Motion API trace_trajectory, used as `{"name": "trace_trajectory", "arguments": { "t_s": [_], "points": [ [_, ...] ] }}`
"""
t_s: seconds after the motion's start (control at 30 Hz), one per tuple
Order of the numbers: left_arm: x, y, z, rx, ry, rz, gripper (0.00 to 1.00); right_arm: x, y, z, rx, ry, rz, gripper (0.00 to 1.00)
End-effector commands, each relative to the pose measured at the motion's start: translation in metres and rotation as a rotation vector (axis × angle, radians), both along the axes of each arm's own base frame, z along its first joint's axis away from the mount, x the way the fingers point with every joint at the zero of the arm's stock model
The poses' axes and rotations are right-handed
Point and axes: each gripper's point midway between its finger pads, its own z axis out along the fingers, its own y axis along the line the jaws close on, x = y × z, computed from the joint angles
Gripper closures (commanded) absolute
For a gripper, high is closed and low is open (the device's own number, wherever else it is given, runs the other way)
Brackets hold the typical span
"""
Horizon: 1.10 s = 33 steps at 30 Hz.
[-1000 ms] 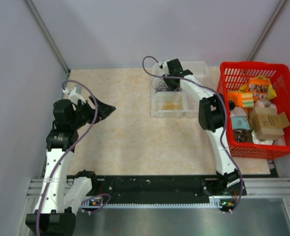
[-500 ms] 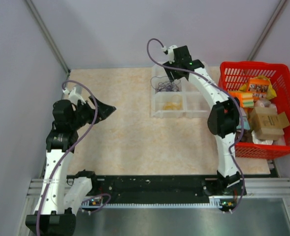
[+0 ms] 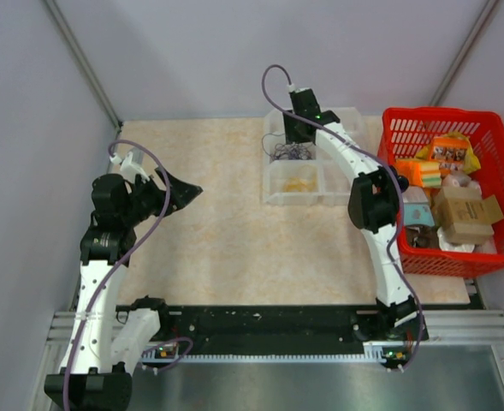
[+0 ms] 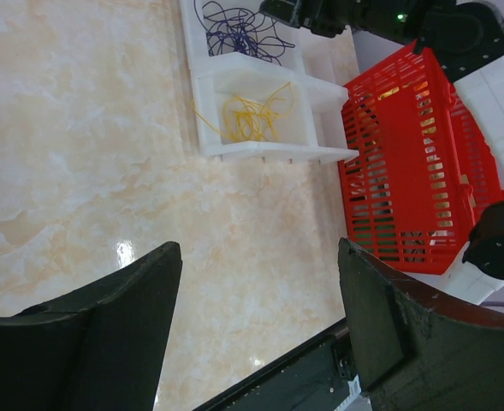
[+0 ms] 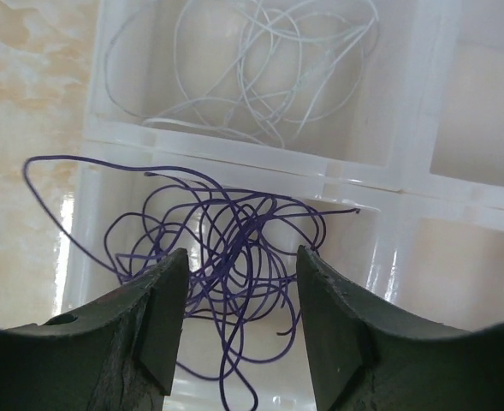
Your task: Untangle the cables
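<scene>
purple cables partly behind right tool

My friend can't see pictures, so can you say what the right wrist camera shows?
A loose tangle of purple cables lies in one compartment of a white tray, with one loop spilling over its left wall. The right gripper hangs above it, jaws apart, holding nothing. Thin white cables fill the next compartment.

Purple cables sit loosely tangled in one tray compartment, with white cables and yellow cables in neighbouring ones.
</scene>
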Motion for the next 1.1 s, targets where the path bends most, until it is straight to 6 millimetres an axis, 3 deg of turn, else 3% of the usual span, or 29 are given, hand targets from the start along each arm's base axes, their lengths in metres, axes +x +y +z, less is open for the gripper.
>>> {"name": "trace_trajectory", "arguments": {
  "t_s": [0.0,0.03,0.1,0.27,0.6,0.87,0.93,1.07],
  "points": [
    [0.001,-0.002,0.009,-0.002,-0.050,-0.016,0.22,0.013,0.003,-0.012,-0.001,-0.024,-0.070,0.49],
    [0.001,-0.002,0.009,-0.002,-0.050,-0.016,0.22,0.014,0.002,-0.016,-0.019,-0.022,-0.064,0.52],
    [0.002,-0.003,0.008,-0.006,-0.044,-0.016,0.22,0.016,-0.004,-0.022,-0.056,-0.025,-0.066,0.72],
    [0.002,-0.002,0.006,-0.006,-0.044,-0.015,0.22,0.014,-0.027,-0.032,-0.188,-0.033,-0.093,1.00],
    [0.004,-0.003,0.010,-0.017,-0.044,-0.016,0.23,0.020,-0.038,-0.066,-0.309,-0.016,-0.074,1.00],
    [0.002,-0.005,0.006,-0.034,-0.025,-0.023,0.23,0.015,-0.020,-0.019,-0.194,-0.058,-0.010,0.59],
    [0.001,-0.006,0.008,-0.043,-0.029,-0.026,0.23,0.012,-0.013,0.003,-0.150,-0.081,0.003,0.49],
    [-0.001,-0.007,0.012,-0.045,-0.041,-0.029,0.23,0.004,-0.010,0.053,-0.090,-0.131,0.013,0.42]
  ]
}}
